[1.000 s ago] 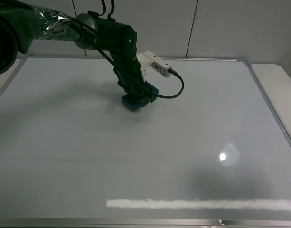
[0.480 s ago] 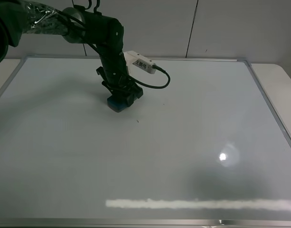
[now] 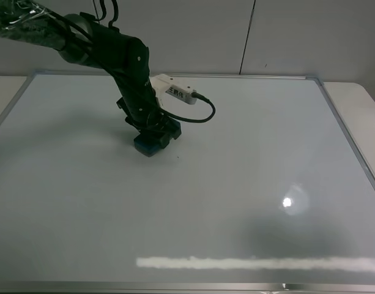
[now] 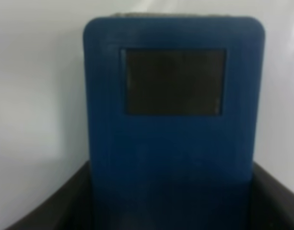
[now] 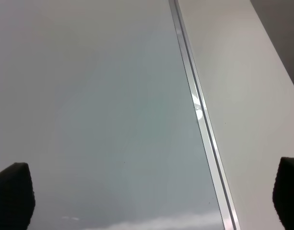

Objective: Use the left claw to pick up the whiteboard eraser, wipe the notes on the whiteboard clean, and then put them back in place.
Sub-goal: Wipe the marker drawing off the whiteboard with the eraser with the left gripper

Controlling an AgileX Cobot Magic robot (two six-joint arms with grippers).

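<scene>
1. Pressing the whiteboard eraser (image 3: 147, 147) flat on the whiteboard (image 3: 248, 184), a little left of centre, my left claw (image 3: 153, 139) clamps its sides so the underside can rub.
2. No red notes show; only a dark speck (image 3: 177, 160) lies nearby.
3. My right claw (image 5: 150, 191) hangs spread wide, empty.

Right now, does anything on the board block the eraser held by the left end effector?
Nothing visible does. The left end effector grips the whiteboard eraser down at the whiteboard, whose surface around it lies bare; no red notes show.

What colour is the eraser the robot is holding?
The whiteboard eraser is blue, with a dark square patch; clearest in the left wrist view.
</scene>
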